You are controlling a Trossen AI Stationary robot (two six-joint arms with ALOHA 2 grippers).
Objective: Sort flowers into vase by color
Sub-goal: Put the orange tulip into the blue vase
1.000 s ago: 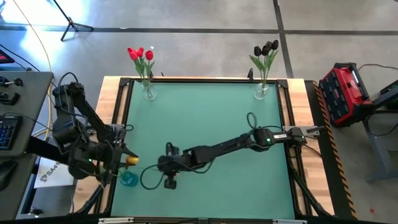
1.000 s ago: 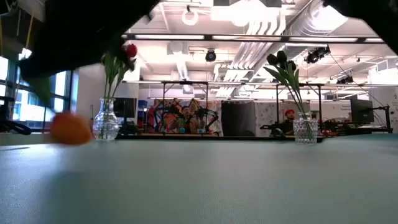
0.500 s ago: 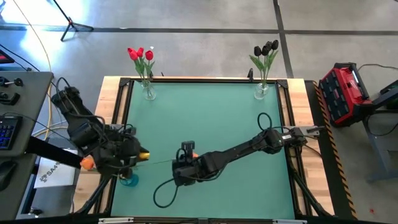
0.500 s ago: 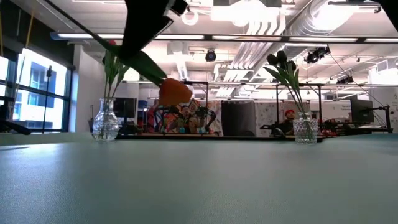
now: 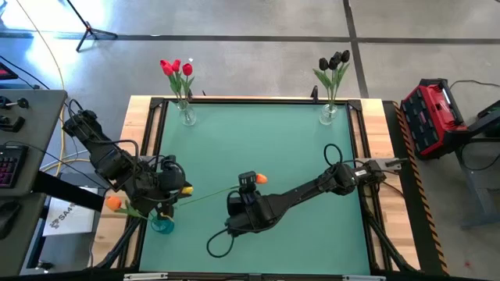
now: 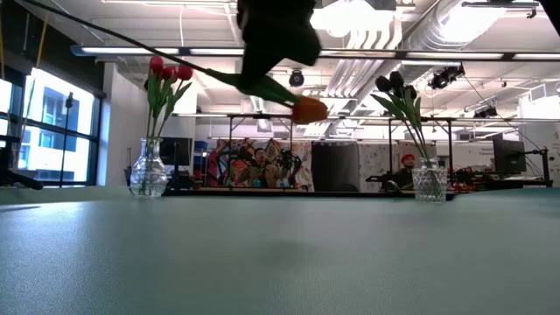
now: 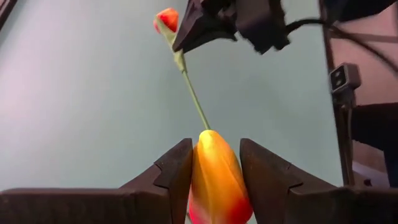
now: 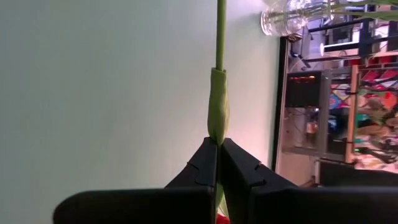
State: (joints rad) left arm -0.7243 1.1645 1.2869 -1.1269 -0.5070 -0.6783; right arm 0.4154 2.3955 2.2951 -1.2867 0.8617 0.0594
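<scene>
My right gripper is over the table's middle, shut on an orange tulip. The tulip's head is beside the gripper, and its green stem runs left toward my left gripper. My left gripper is at the near left, shut on a yellow tulip head. A small blue vase stands below it, with another orange head off to its left. Red tulips stand in a glass vase at far left, and dark tulips in a glass vase at far right. My left gripper pinches the yellow tulip head between its two fingers, one on each flank, with the head's tip pointing out past them toward the table's right. Its stem is hidden. My right gripper pinches the orange tulip's stem where a leaf wraps it, just below the head. The fingers slant down, pointing toward the table's far side. The stem runs out sideways from them, lifted clear of the table.
The green mat lies bare between the two far vases and the arms. A wooden frame borders the mat. A red case sits off the table to the right. People and equipment show in the room behind.
My right gripper has moved toward the table's right and up, carrying the orange tulip. Its head has risen from near the mat at the left to well above it, with the stem trailing left. My left gripper has shifted slightly right and far with the yellow head.
</scene>
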